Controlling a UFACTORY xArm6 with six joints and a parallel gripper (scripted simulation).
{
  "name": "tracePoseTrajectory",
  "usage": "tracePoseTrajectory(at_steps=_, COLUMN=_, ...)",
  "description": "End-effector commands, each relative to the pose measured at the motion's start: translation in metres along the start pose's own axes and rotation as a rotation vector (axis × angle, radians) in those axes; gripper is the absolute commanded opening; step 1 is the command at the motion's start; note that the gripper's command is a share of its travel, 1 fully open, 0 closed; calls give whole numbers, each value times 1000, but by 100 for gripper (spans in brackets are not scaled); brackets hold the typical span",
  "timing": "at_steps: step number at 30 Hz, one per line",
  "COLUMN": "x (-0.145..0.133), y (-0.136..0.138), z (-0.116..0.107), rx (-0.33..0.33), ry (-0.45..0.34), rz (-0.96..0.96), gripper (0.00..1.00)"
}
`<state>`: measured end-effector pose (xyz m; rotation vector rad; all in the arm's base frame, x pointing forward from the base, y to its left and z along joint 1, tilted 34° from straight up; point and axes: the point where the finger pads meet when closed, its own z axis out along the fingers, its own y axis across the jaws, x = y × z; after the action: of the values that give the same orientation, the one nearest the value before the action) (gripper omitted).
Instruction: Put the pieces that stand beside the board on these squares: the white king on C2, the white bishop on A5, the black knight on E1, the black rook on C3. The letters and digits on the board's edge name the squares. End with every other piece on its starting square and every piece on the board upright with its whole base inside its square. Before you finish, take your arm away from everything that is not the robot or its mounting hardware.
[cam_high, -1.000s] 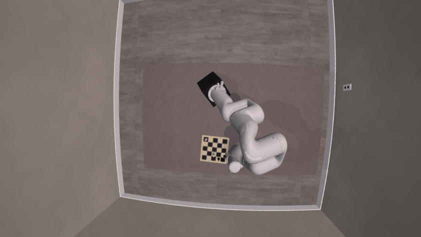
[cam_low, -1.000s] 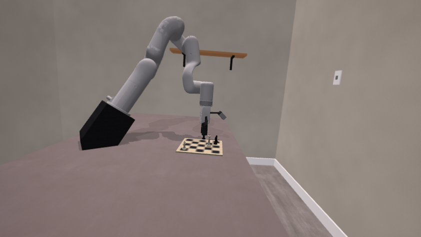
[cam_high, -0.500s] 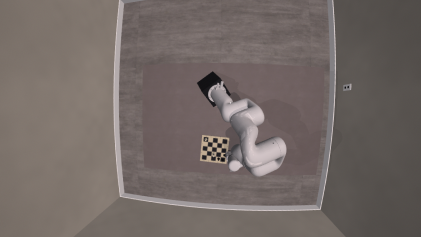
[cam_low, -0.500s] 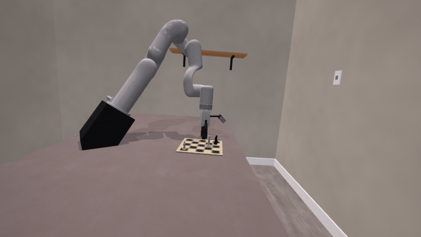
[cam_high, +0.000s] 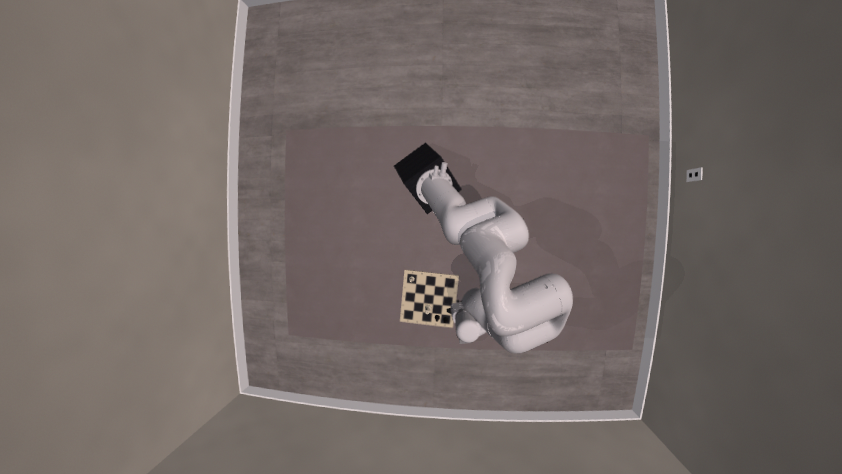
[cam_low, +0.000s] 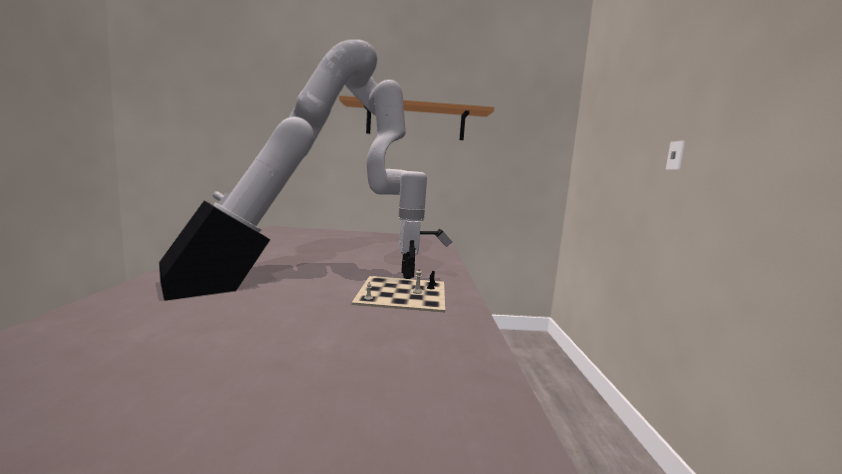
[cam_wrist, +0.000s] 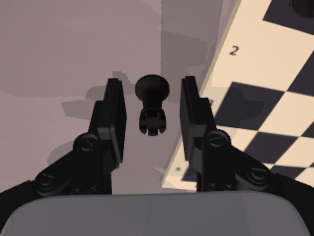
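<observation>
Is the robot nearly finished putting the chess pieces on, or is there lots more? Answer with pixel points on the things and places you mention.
Nearly! The tall white king (cam_high: 427, 308) (cam_low: 417, 282) looks set on C2, and the white bishop (cam_high: 411, 278) (cam_low: 368, 291) on A5. Nothing is gripped: the black rook (cam_wrist: 152, 95) stands beside the board, between the tool's (cam_high: 452, 309) (cam_low: 408, 274) (cam_wrist: 152, 80) open fingers. Left: rook to C3, then arm away. I can't tell whether the knight is right.

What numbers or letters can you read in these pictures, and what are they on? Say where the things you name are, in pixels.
"2", on the edge of the chessboard (cam_high: 404, 306) (cam_low: 356, 303) (cam_wrist: 250, 30), in the wrist view.
The mark below it, near the gripper's (cam_wrist: 153, 117) finger, is partly hidden, so I can't read it.
Other edge marks are too small or blurred.
</observation>
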<state>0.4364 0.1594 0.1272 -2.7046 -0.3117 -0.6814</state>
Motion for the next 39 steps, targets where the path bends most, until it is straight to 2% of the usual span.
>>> tracePoseTrajectory(at_steps=1, x=1, y=0, z=-1, rx=0, ry=3, rz=0, gripper=37)
tracePoseTrajectory(at_steps=23, x=1, y=0, z=-1, rx=0, ry=3, rz=0, gripper=37)
tracePoseTrajectory(at_steps=24, x=1, y=0, z=-1, rx=0, ry=3, rz=0, gripper=0)
tracePoseTrajectory(at_steps=39, x=1, y=0, z=-1, rx=0, ry=3, rz=0, gripper=0)
